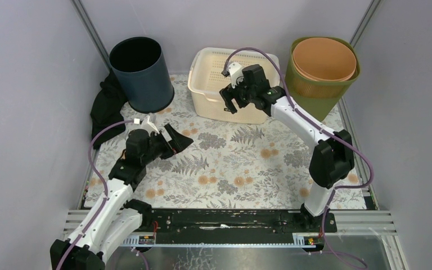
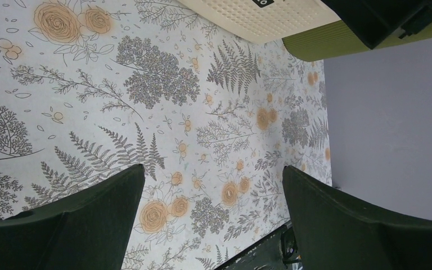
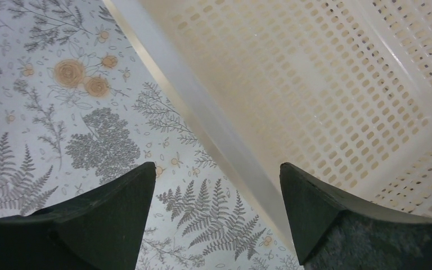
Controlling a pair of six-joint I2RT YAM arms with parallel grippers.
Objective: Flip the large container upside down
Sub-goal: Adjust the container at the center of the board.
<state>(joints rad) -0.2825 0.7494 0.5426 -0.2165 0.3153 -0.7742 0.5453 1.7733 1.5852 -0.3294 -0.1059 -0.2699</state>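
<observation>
Plainly the step in hand is the reach for a grip: the right gripper (image 1: 232,100) hangs with its jaws spread wide and empty over the near long rim of the cream basket (image 1: 211,107), which I take to be the large container because the jaws are lined up on it. The basket stands upright, mouth up, on the floral table cover (image 1: 230,169). In the right wrist view the rim runs slantwise through the gap between the jaws. One finger (image 3: 107,214) is over the patterned cover outside the wall and the other finger (image 3: 337,225) is over the perforated inside of the basket (image 3: 315,84). Whether either finger touches the plastic I cannot tell; they look to sit above it. The left gripper (image 1: 171,140) is fully open too and holds nothing. Only bare cover lies between its jaws, and the basket's corner (image 2: 253,17) is well ahead of them. As I judge it, the next move is to bring the right jaws down until the wall stands squarely between the pads and close firmly. Then the arm must lift and roll that edge over so the basket lands mouth down. A thin, smooth rim may slip during the roll, so a deep bite matters.
</observation>
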